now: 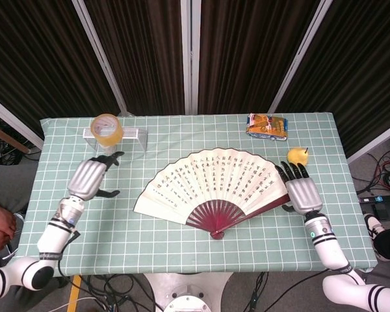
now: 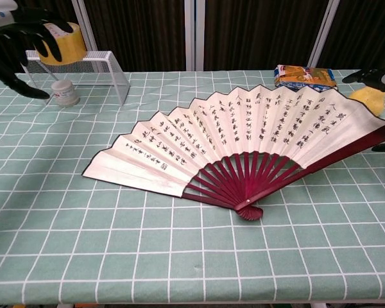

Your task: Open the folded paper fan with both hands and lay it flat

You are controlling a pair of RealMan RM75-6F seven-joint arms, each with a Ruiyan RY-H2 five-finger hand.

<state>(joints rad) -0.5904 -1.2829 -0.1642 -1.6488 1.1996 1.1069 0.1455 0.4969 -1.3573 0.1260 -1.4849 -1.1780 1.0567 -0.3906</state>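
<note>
Paper fan spread, its right end still raised off the table; only the left hand off it.

Head view: the paper fan (image 1: 211, 188) lay fully opened on the green checked tablecloth (image 1: 182, 250), pivot toward the near edge. The left hand (image 1: 90, 179) hovered well apart from the fan's left edge, fingers loosely spread, holding nothing. The right hand (image 1: 301, 192) sat at the fan's right guard stick, fingers extended, the stick still between fingers and thumb; contact could not be confirmed. A tape roll (image 1: 106, 128), snack packet (image 1: 268, 125) and pear (image 1: 297, 156) stood clear of the fan. Chest view: the fan (image 2: 244, 151) sloped, its right end raised at the right hand. The lay-flat step looked not quite complete; the next move would call for lowering the right end, then drawing both hands clear without nudging the guard stick.
</note>
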